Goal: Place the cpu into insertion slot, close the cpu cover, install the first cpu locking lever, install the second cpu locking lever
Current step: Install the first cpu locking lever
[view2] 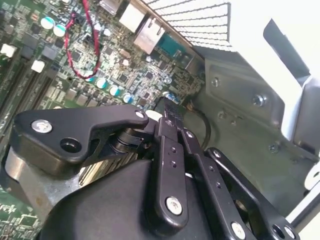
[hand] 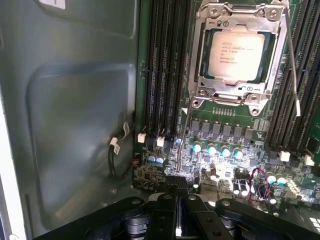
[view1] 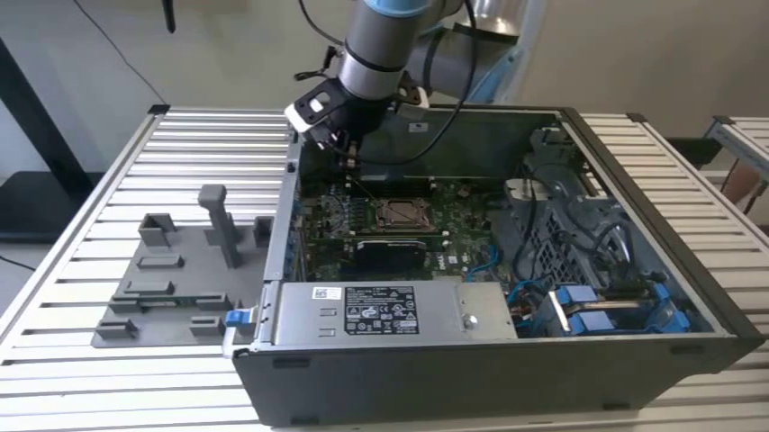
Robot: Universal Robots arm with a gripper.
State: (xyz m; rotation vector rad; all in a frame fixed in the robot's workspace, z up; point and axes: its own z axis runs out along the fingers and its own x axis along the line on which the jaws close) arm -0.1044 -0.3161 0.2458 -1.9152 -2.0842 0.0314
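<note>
The small flat square cpu (hand: 235, 50), with a smooth silver-grey metal top, is sitting in the cut-out middle of the thin dark-silver stamped-metal cpu cover (hand: 203, 55). The cover is lying flat over the chip's edges.

A thin bare steel lever rod (hand: 294, 75) is running just beside one edge of the cover. A second thin steel rod (hand: 183, 140) is slanting away from the cover's corner toward the black metal gripper (hand: 176, 186).

Long black plastic memory slots (hand: 162, 65) are lining the green circuit board on both sides of the cover. A row of round teal-topped capacitors (hand: 217, 149) is standing between the cover and the gripper.

In the second wrist view the gripper (view2: 169, 107) is showing matte black linkage bars studded with bright screw heads. Its jaws are drawn together, with the ribbed tips meeting or nearly so (whether the slanting rod's end is pinched between them cannot be told).

In the exterior view the silver-and-blue tubular arm (view1: 373, 54) is reaching down into the open grey sheet-metal computer case (view1: 481, 378). It is holding the gripper (view1: 345, 153) low over the board, near the cpu cover (view1: 398, 214) on the exterior view's left of it and close to the case wall.

A grey power-supply box with a white label (view1: 384, 310) is lying on the cover's other side, against the case's near wall.
</note>
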